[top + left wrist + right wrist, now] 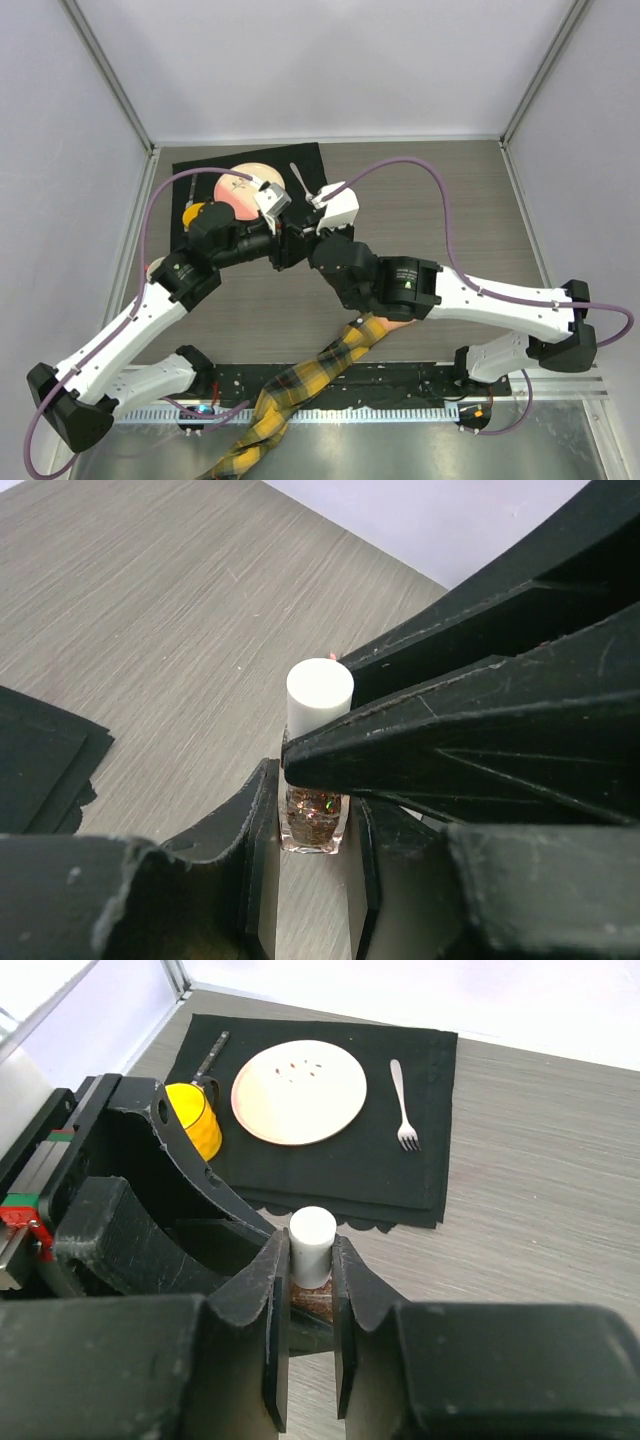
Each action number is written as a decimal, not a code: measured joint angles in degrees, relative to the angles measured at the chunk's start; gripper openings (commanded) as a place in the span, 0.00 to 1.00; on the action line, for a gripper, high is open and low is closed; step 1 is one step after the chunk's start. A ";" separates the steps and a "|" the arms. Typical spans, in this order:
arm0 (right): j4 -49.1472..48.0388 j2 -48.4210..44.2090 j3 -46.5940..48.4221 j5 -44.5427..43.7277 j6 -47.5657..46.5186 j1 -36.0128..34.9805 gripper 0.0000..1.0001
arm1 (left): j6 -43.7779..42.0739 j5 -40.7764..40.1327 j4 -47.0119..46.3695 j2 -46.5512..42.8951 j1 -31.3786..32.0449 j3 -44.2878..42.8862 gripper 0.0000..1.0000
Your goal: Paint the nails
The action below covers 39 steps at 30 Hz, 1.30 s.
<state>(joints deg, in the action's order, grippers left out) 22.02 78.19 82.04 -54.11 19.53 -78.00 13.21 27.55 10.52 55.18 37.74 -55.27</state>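
Two grippers on one tiny bottle (312,815) here. The left gripper (314,830) has its fingers clamped on either side of the glass body, which is full of brownish glitter polish. The right gripper (311,1260) is pinched on the white cap (312,1228), low down near where it meets the glass. The bottle is upright, and it sits just off the near edge of the black mat (440,1110), over bare table (450,220).

On the mat itself there's a peach plate (299,1091) about in the middle, a fork (403,1105) lying to the right of the plate, and a yellow cup (195,1120) near the mat's left edge.

The hand (392,322) is well away from the mat, toward the near side of the table, and mostly buried under the right arm. Only a bit of peach shows, where the yellow plaid sleeve (310,375) ends. The sleeve runs diagonally down from there to the table's front edge. I can't see the nails at all since the arm covers them, so I can't tell whether they have any polish.
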 measured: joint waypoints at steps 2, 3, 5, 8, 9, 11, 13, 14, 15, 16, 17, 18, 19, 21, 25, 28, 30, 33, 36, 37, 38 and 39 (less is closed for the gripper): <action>0.55 -0.13 0.00 0.42 0.02 0.28 0.44 | -0.52 0.09 -0.15 0.39 0.04 0.00 0.00; 0.68 -0.46 0.00 1.31 -0.20 0.59 0.57 | -0.74 0.44 -0.39 0.44 0.04 0.00 0.00; 2.05 -2.29 -0.24 4.39 -1.51 1.44 0.65 | -1.16 0.48 -0.17 0.76 -0.48 -0.02 0.00; 3.93 -8.68 -1.75 16.11 -1.88 5.22 0.74 | -1.05 2.58 -1.55 2.43 -1.60 -0.26 0.00; 4.09 -10.14 -2.16 18.58 -1.77 6.49 0.77 | -1.01 3.23 -1.79 2.84 -1.60 -0.37 0.00; 4.22 -14.82 -3.58 28.96 -1.68 11.93 0.79 | -0.55 6.54 -2.14 4.11 -1.60 -1.03 0.00; 4.31 -18.40 -4.44 37.27 -1.60 18.08 0.78 | 0.20 10.51 -3.06 5.20 -1.60 -1.57 0.00; 4.28 -19.56 -4.52 41.70 -1.62 20.81 0.78 | 0.66 12.63 -3.80 5.62 -1.60 -1.73 0.00; 4.24 -20.20 -4.52 45.81 -1.64 22.71 0.77 | 1.40 14.64 -4.74 5.90 -1.60 -1.73 0.00; 4.22 -20.52 -4.55 49.44 -1.73 23.98 0.76 | 2.10 16.87 -5.68 6.14 -1.60 -1.73 0.00; 4.22 -20.63 -4.55 52.28 -1.88 24.44 0.76 | 2.93 18.60 -6.51 6.29 -1.60 -1.73 0.00; 4.17 -20.70 -4.55 56.19 -2.08 24.63 0.76 | 3.61 20.87 -7.78 6.49 -1.60 -1.73 0.00; 4.17 -20.70 -4.57 58.40 -2.25 24.81 0.74 | 4.81 22.95 -9.27 6.69 -1.60 -1.73 0.00; 3.98 -19.87 -5.07 64.08 -2.80 25.14 0.72 | 7.76 28.17 -13.33 7.23 -1.57 -1.70 0.00; 3.85 -18.51 -5.81 70.36 -3.23 25.88 0.64 | 12.92 33.94 -19.45 8.11 -1.49 -1.46 0.00; 3.69 -18.25 -5.88 73.24 -3.37 26.49 0.58 | 16.46 37.57 -23.65 8.76 -1.49 -1.03 0.00; 3.23 -18.32 -5.88 74.88 -3.41 26.88 0.53 | 17.90 39.08 -25.22 8.96 -1.49 -0.94 0.00; 2.45 -18.32 -5.90 76.56 -3.54 27.39 0.45 | 19.21 40.52 -26.77 8.98 -1.49 -0.83 0.00; 1.90 -18.32 -5.90 78.16 -3.56 27.74 0.40 | 19.87 41.35 -27.85 8.98 -1.49 -0.74 0.00; 1.79 -18.29 -5.92 78.86 -3.54 27.96 0.39 | 19.98 41.57 -27.93 8.98 -1.49 -0.74 0.00; 1.66 -18.25 -5.95 79.45 -3.54 28.00 0.35 | 20.15 41.68 -28.00 8.98 -1.49 -0.72 0.00; 1.53 -18.18 -5.99 79.93 -3.54 28.02 0.32 | 20.39 41.83 -28.09 8.98 -1.49 -0.72 0.00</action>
<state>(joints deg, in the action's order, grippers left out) 23.55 60.01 76.05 25.82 15.99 -49.98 33.61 69.38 -17.56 64.16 36.25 -55.99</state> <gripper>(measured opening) 0.399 0.293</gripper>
